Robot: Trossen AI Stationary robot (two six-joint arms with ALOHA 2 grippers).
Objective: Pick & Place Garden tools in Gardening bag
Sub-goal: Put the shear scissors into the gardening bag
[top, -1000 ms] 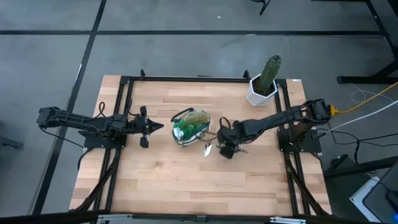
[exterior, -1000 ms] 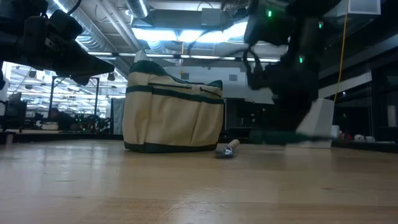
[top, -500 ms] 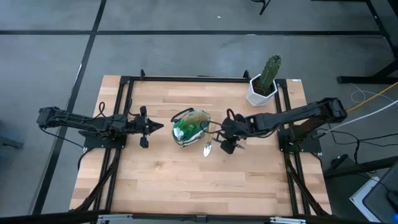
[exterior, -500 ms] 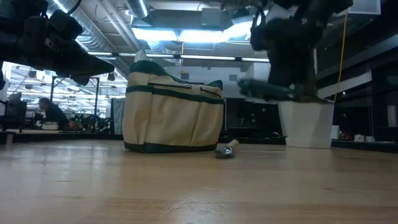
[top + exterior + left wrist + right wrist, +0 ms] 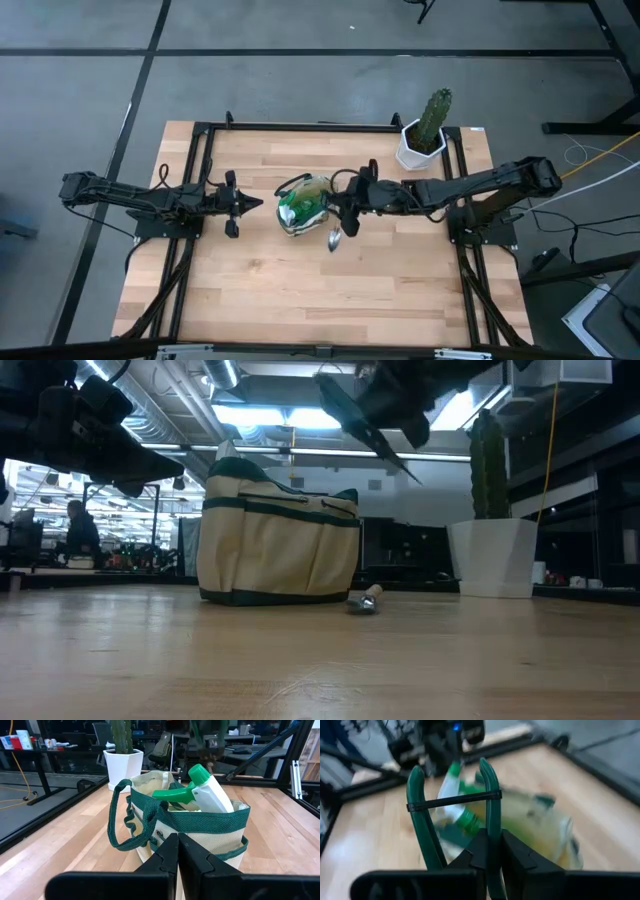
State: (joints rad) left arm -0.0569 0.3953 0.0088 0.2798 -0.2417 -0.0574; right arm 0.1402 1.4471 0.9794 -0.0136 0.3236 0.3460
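Right hand [image 5: 490, 847] clamped on green-handled pruners [image 5: 455, 805], up in the air just beside the gardening bag [image 5: 305, 203]. Best moved right over the open top, tipped down, then let go low. Small trowel [image 5: 334, 239] lying on the surface [image 5: 280, 290] beside the bag. Left hand [image 5: 177, 857] pinched together with nothing in it, waiting near the bag.

Two matte black, slender jointed robot arms

The left arm [image 5: 140, 197] and right arm [image 5: 470, 186] carry dark looping cables; each ends in two tapered black fingers [image 5: 192, 856], smooth-faced, wedge-shaped, mounted on a flat black crossbar.
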